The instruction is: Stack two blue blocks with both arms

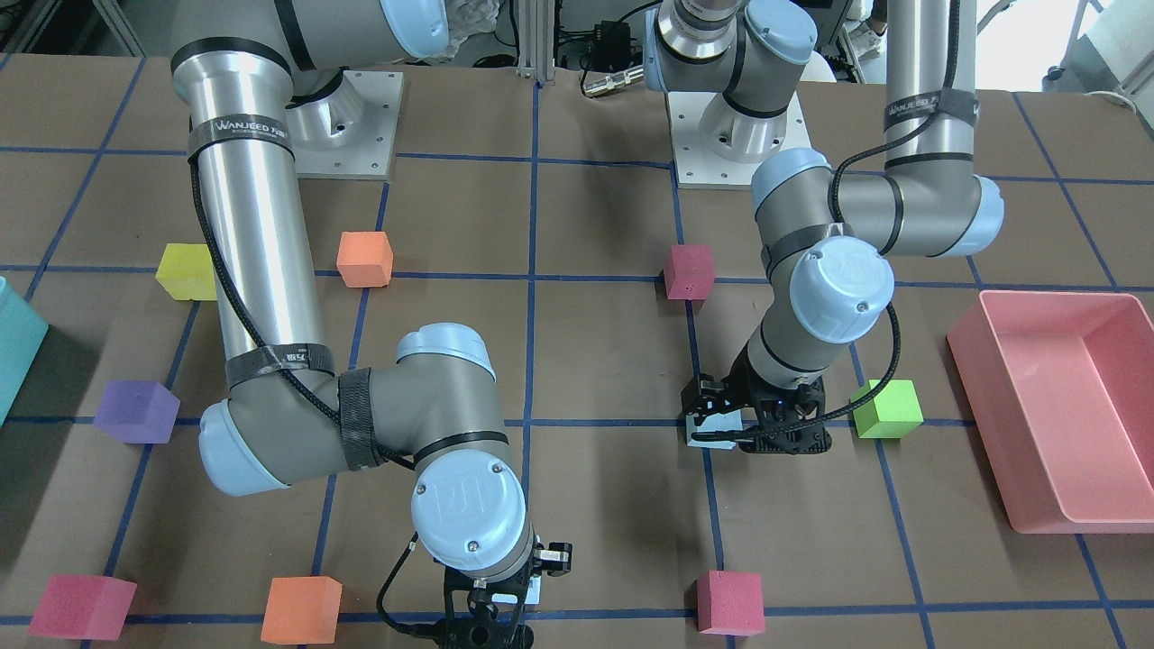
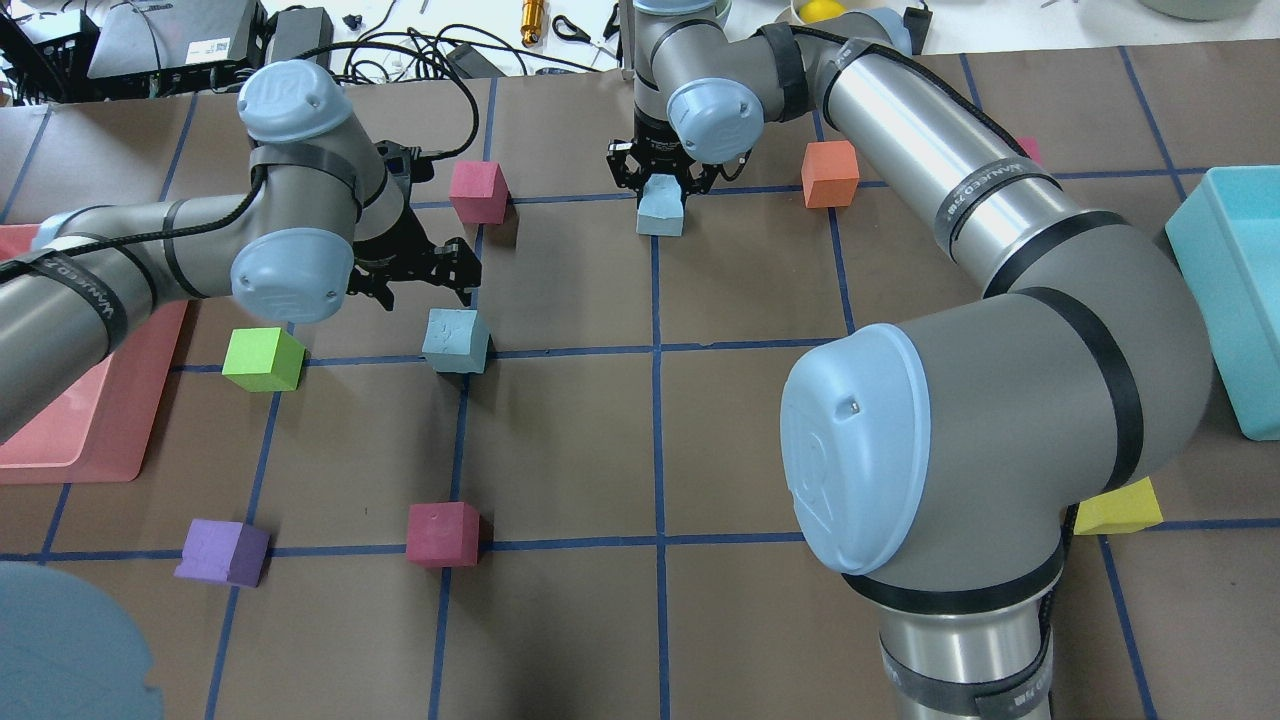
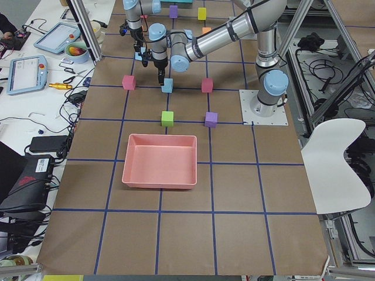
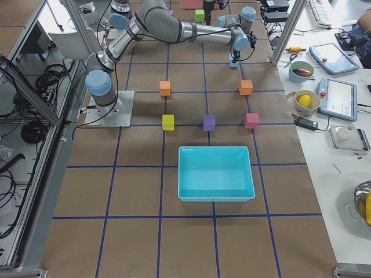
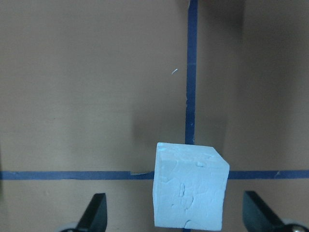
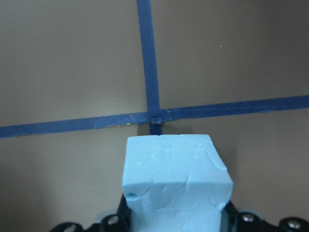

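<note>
One pale blue block sits on the table at a tape crossing. My left gripper is open and hovers just behind and above it. In the left wrist view the block lies between the two spread fingertips, untouched. My right gripper reaches to the far middle of the table and is shut on the second blue block. The right wrist view shows this block clamped between the jaws, close over a tape crossing. From the front, the left gripper and its block are mid-right.
A green cube lies left of the left gripper and a maroon cube behind it. An orange cube is right of the right gripper. A pink tray is at the left edge and a teal bin at the right.
</note>
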### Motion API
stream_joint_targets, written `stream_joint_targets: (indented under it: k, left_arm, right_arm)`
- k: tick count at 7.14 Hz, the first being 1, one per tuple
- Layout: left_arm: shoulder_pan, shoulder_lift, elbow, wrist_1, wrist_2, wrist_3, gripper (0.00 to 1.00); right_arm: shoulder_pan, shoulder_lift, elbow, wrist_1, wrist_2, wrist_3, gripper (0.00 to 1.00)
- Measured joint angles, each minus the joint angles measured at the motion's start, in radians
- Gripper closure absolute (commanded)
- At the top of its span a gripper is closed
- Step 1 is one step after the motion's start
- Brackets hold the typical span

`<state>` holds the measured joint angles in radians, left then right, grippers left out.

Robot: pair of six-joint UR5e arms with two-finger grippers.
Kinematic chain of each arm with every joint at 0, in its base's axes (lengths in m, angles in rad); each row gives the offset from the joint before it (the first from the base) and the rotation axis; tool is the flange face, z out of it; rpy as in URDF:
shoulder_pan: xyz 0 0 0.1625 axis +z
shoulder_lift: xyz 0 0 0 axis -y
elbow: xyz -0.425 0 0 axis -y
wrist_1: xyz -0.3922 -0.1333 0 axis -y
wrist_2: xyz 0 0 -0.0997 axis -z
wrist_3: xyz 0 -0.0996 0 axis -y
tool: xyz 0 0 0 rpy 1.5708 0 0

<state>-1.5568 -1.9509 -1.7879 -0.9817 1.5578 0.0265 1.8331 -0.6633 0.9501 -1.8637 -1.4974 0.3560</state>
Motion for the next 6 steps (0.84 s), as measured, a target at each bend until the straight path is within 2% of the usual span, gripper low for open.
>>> stream_joint_targets:
  k: [2, 3, 4, 5, 6]
  left_arm:
    - [-0.017, -0.034, -0.004, 0.024, 0.005, 0.009, 0.00]
    - [-0.019, -0.041, -0.006, 0.026, 0.008, 0.013, 0.00]
    - [-0.019, -0.043, -0.016, 0.025, 0.011, 0.015, 0.00]
    - [-0.019, -0.041, -0.036, 0.027, 0.012, 0.016, 0.00]
    - [-0.018, -0.038, -0.054, 0.028, 0.012, 0.016, 0.05]
  right_arm:
    - [0.000, 0.013, -0.011, -0.012, 0.000, -0.007, 0.98]
    - [0.000, 0.016, -0.015, -0.014, 0.000, -0.006, 0.25]
    - [0.000, 0.018, -0.016, -0.016, 0.001, -0.004, 0.00]
    - [0.000, 0.019, -0.016, -0.018, 0.001, -0.002, 0.00]
    - [0.000, 0.017, -0.016, -0.020, 0.002, 0.001, 0.00]
